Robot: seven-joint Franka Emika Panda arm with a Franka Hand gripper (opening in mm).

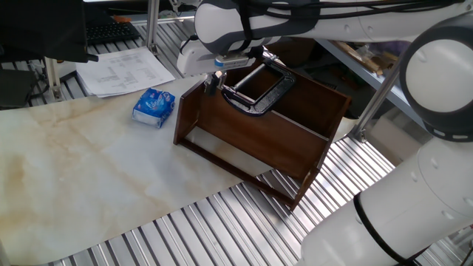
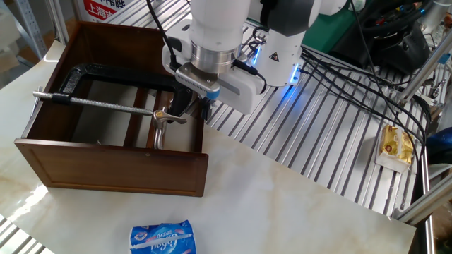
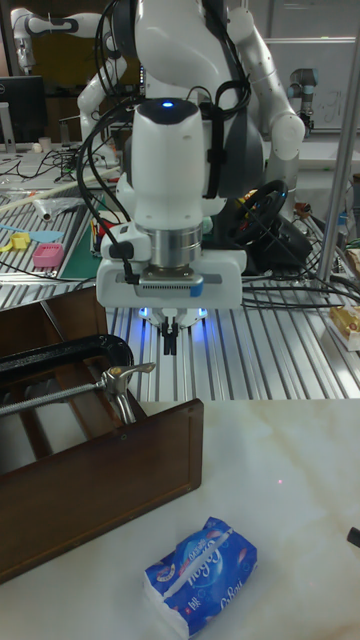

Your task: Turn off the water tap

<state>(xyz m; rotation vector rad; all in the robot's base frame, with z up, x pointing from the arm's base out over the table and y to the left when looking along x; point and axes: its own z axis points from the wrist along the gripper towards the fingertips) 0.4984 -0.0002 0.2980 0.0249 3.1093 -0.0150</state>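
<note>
While the jaws (image 3: 172, 338) hang point-down with the two dark fingers drawn close together and nothing between them, the C-clamp (image 2: 106, 88) lies just below and beside them, resting across the top of a dark brown wooden frame (image 2: 113, 166). Its black curved body arcs away from the jaws along the far wall of the frame, a shiny threaded rod (image 2: 95, 104) runs back toward them, and the small silver lever (image 3: 127, 375) sits nearest, just under the fingertips; whether they touch it cannot be told. From the tall fixed view the fingers appear slightly behind the lever. The frame's near wall, smooth and plank-like, stands between the jaws and the open part of the pale marbled surface (image 1: 81, 170). Out beyond that wall, well clear of the jaws, lies a soft blue-and-white tissue packet (image 3: 201, 577), crinkled and glossy. Behind the jaws the ground changes to ribbed metal slats (image 2: 311, 134), where black cables trail and a small yellow wrapped packet (image 2: 396, 146) lies far off to the side. Printed sheets of paper (image 1: 124, 70) rest past the tissue packet.
</note>
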